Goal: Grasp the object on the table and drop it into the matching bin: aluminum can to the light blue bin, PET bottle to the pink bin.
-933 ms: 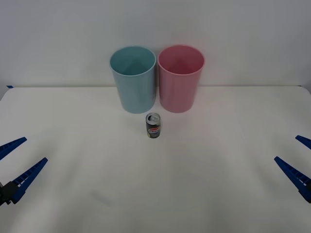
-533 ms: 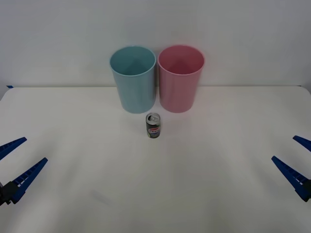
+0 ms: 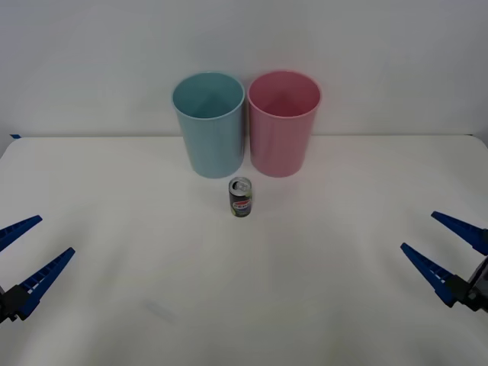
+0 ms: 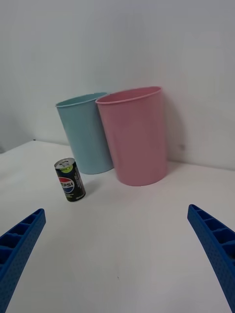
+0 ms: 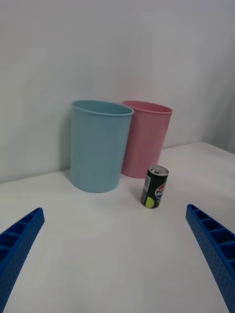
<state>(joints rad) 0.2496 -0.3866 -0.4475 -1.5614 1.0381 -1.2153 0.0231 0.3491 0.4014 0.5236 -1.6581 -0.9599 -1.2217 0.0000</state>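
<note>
Can upright, logo legible from right wrist

Broad white matte table, stretched wide from the near edge to the wall. Light blue bin and pink bin stood upright at the far middle, just beside each other, blue on the left. Small dark can stood upright just nearer, in front of the gap.

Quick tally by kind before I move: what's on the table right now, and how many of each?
Bins: 2, blue bin and pink bin
Cans: 1, can
Bottles: 0
Total: 3 things on the table
</note>
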